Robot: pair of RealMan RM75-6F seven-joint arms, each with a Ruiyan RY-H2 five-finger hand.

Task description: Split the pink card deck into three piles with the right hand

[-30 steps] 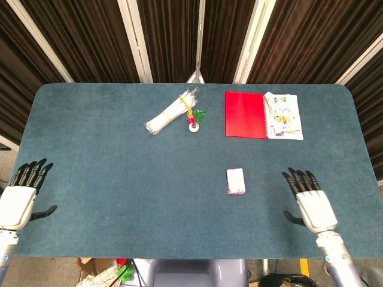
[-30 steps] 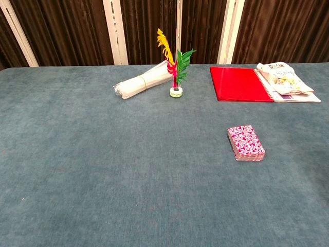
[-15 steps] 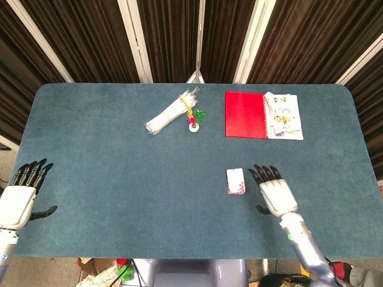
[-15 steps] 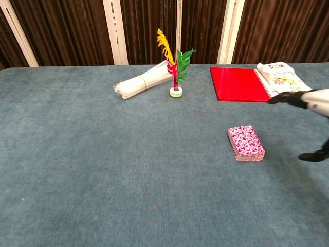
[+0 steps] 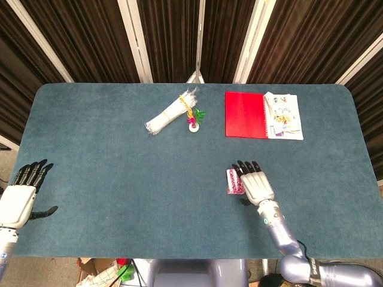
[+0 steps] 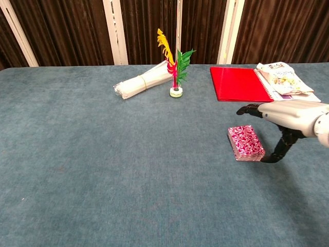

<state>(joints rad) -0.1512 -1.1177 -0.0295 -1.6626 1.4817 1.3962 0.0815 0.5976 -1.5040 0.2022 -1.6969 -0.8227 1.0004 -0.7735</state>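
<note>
The pink patterned card deck (image 6: 245,142) lies flat on the blue table as a single stack, right of centre; in the head view the deck (image 5: 233,181) is partly covered by my right hand. My right hand (image 5: 256,184) hovers palm down just above and to the right of the deck, fingers spread and holding nothing. In the chest view the right hand (image 6: 285,116) sits above the deck's right edge, its thumb hanging down beside the stack. My left hand (image 5: 21,194) hovers open above the table's near left edge, far from the deck.
A red notebook (image 5: 245,115) with an open booklet (image 5: 284,116) lies at the back right. A white rolled bundle (image 5: 169,115) and a small feather ornament in a white base (image 5: 193,125) stand at the back centre. The table edge (image 5: 149,256) runs along the front.
My right hand has swept left from the table's right side to just over the deck. The deck and my left hand have not moved.
</note>
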